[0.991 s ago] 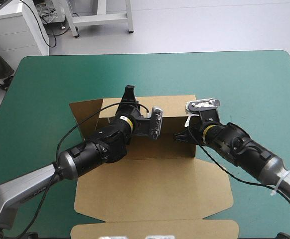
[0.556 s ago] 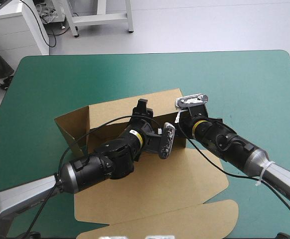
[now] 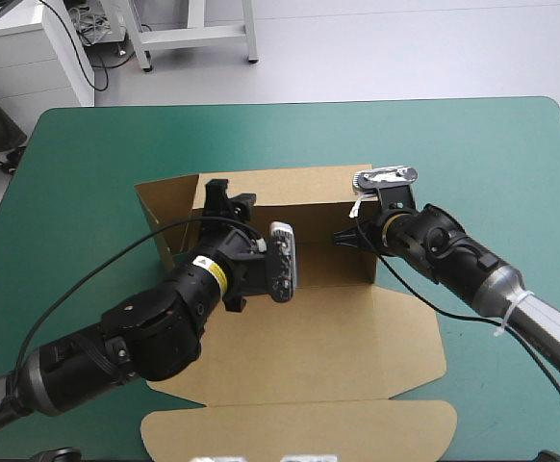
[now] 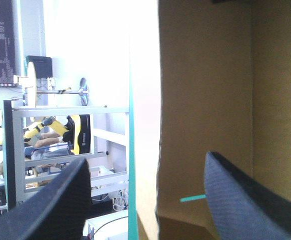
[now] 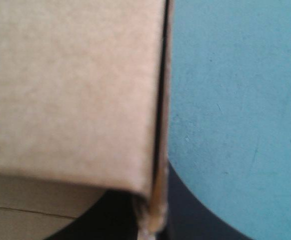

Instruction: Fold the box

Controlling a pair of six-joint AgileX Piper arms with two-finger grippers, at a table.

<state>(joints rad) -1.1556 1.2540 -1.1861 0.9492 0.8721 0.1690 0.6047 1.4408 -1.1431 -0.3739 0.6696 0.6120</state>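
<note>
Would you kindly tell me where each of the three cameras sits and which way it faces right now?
High view: above and behind the robot, facing forward and down at the teal-green table and brown box; left arm and right arm show.
Left wrist view: above the left wrist, looking level past a raised box wall into the room; the left end effector shows, open.
Right wrist view: above the right wrist, facing the table; the right end effector shows, shut on a box wall.
Shared: all three show the box.

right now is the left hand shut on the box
No, the left hand is open, its fingers wide apart, with the box edge ahead.
</note>
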